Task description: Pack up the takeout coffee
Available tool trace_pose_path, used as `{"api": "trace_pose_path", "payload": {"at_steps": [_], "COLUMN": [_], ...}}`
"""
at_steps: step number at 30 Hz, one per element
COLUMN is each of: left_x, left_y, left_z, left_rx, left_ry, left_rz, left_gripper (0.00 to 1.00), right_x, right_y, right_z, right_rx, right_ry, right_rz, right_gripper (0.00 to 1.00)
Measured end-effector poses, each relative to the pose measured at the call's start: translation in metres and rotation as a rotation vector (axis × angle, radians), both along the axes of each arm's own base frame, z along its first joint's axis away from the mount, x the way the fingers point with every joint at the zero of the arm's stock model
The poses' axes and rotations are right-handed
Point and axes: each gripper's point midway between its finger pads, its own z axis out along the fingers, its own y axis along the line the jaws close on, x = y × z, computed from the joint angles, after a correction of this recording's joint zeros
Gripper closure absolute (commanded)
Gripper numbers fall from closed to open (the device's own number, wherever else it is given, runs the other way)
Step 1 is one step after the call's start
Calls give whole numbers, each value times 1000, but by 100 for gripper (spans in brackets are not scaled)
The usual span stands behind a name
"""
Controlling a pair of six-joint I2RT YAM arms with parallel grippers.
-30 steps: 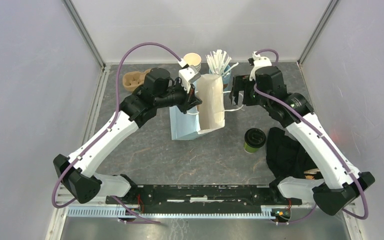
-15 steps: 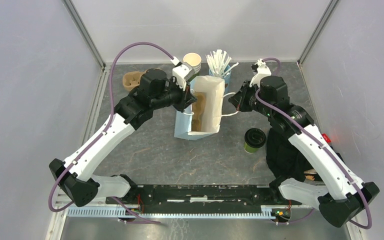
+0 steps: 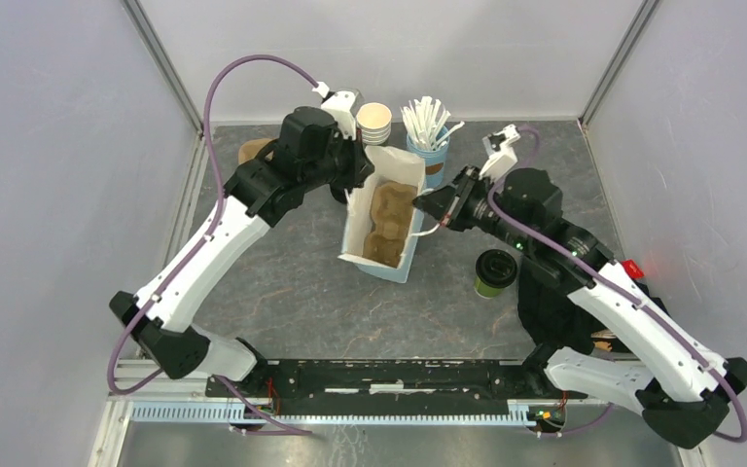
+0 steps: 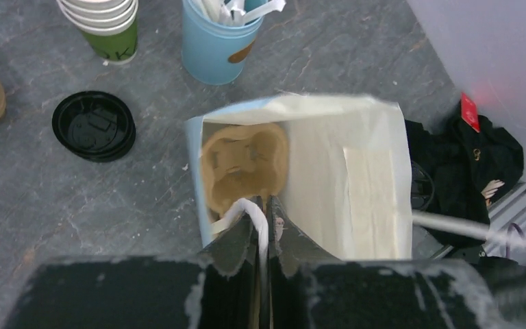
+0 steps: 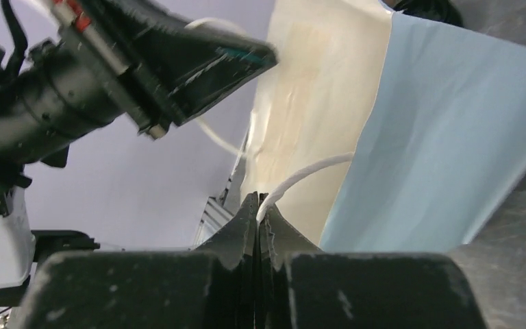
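Tightly, left claw (image 4: 263, 214) and right claw (image 5: 258, 208) pinch bag handles (image 5: 306, 171).

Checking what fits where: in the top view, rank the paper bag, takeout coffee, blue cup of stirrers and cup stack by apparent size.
1. paper bag, clearly largest.
2. blue cup of stirrers, counting the fanned stirrers.
3. takeout coffee and cup stack: look about alike from above, so unranked.

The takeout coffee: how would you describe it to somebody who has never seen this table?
Find the open paper bag in the middle of the table. Right of it, beside a black cloth, one small green cup stands alone. Unlike the stacked cups at the back, it has a black lid.
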Motion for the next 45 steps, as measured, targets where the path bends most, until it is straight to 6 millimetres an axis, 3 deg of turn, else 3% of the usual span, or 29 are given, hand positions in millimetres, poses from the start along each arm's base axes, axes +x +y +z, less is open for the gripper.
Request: {"api": "trace_pose_path", "payload": {"at_steps": [2, 3, 5, 8, 11, 12, 16, 19, 22, 27, 31, 33, 38, 45], "left_x": [4, 6, 7, 3, -3, -5, -25, -47, -69, -93, -97, -97, -94, -100], "left_y": [-1, -1, 1, 13, 29, 34, 57, 66, 69, 58, 38, 28, 19, 18], "left_z": [-5, -7, -13, -19, -11, -7, 7, 5, -13, -62, -86, -92, -91, -91], "left_rx": [11, 17, 34, 69, 86, 80, 24, -34, -93, -179, -272, -322, -428, -534], "left_ry": [36, 50, 87, 139, 164, 166, 219, 299, 421, 631, 753, 798, 841, 896], "left_rz": [24, 33, 62, 116, 191, 218, 326, 378, 420, 474, 480, 490, 519, 559], "left_gripper": [73, 62, 43, 24, 2, 1, 0, 1, 3, 14, 24, 33, 45, 54], "right_x": [-8, -11, -13, -13, -15, -15, -11, -6, -3, -1, -1, -1, 0, 0], "right_y": [14, 17, 21, 23, 25, 25, 23, 22, 20, 20, 20, 20, 21, 21], "right_z": [-2, -2, -2, -8, -13, -12, -6, -5, -4, -9, -13, -15, -14, -14], "right_rx": [6, 10, 26, 42, 42, 46, 69, 76, 81, 77, 73, 72, 81, 88], "right_ry": [13, 18, 29, 48, 57, 54, 38, 29, 22, 21, 23, 24, 18, 11], "right_rz": [3, 0, -26, -81, -125, -140, -186, -215, -234, -244, -244, -244, -244, -243], "right_gripper": [95, 95, 95, 94, 94, 94, 92, 92, 91, 91, 91, 91, 91, 91]}}
